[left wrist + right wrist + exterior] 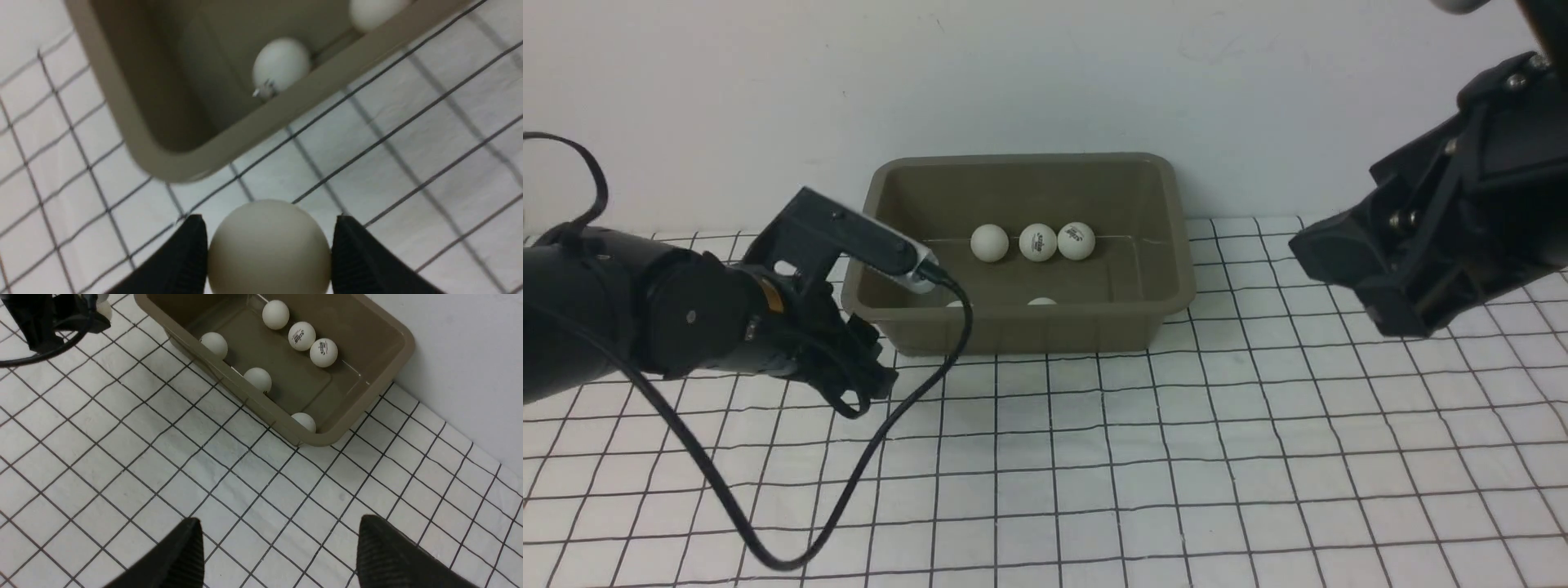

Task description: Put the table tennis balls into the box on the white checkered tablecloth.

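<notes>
**Left gripper clamped on 1 ball beside the box**

Left gripper (267, 253) was closed on 1 small matte white plastic ball (267, 245), pinched between both fingers, just outside the near-left corner of the rectangular olive-grey plastic box (1021, 331). Box sat on the white black-gridded checkered tablecloth (1176, 457), against the wall. 6 white balls lay inside (323, 352): 3 along the far wall, 3 by the near wall. Right gripper (278, 555) hung wide open, empty, over cloth right of the box.

Plain white wall (768, 90) behind the table, matte (faint scuffs up top), soft even light, no hard shadows
</notes>
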Controlling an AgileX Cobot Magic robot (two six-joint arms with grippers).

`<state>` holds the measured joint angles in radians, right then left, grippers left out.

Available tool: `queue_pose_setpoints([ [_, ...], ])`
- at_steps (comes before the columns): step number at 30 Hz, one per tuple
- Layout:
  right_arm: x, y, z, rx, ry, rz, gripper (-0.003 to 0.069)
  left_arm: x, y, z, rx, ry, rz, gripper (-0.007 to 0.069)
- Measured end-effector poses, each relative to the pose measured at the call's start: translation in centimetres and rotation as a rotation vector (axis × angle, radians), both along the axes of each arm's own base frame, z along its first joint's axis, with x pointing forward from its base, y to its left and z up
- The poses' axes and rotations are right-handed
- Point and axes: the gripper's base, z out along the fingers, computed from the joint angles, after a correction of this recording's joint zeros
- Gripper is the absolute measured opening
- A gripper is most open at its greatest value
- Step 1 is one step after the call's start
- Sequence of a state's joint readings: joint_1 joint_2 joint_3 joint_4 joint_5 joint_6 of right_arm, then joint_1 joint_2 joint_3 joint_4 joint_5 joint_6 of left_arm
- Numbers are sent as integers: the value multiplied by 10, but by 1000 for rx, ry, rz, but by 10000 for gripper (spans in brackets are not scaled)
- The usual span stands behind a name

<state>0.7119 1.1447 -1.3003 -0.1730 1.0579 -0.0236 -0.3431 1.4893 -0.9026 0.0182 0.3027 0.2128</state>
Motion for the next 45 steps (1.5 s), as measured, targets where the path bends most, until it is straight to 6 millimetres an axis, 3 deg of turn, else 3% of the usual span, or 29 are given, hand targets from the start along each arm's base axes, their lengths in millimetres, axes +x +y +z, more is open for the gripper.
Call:
queue_pose_setpoints([
  [3, 0, 0, 0, 0, 0, 0, 459, -3, -18, 10, -39, -100, -59, 346],
  [7, 0, 0, 0, 0, 0, 0, 459, 1, -25, 15, -75, -188, -75, 346],
  [9, 0, 0, -1, -6, 7, -2, 459, 16, -30, 19, -122, -352, -88, 346],
  [10, 0, -1, -1, -7, 8, -2, 459, 16, -30, 19, -122, -352, -88, 346],
  [11, -1, -1, -2, -14, 18, -4, 459, 31, -32, 15, -131, -424, -91, 346],
  [18, -1, -2, -2, -23, 13, -7, 459, 91, -33, -32, -83, -373, -65, 346],
  [20, 0, -2, -1, -22, -4, -7, 459, 99, -35, -38, -89, -346, -49, 359],
  [24, 3, -2, 2, -22, -48, -7, 459, 105, -36, -30, -129, -325, -9, 426],
  [28, -8, -17, 22, 8, -180, -23, 459, 100, -34, -12, -139, -327, 3, 466],
  [33, -66, -80, 59, 101, -356, -133, 459, 90, -30, 14, -147, -349, 9, 469],
  [36, -110, -119, 70, 181, -428, -159, 459, 87, -29, 25, -157, -375, 9, 469],
  [39, -141, -143, 72, 257, -470, -150, 459, 86, -29, 30, -164, -388, 10, 469],
  [42, -182, -172, 58, 355, -521, -106, 459, 86, -29, 31, -168, -396, 10, 469],
  [44, -202, -181, 27, 404, -514, -83, 459, 86, -29, 32, -168, -398, 9, 469],
  [45, -202, -179, 4, 405, -488, -97, 459, 86, -29, 31, -168, -397, 10, 469],
])
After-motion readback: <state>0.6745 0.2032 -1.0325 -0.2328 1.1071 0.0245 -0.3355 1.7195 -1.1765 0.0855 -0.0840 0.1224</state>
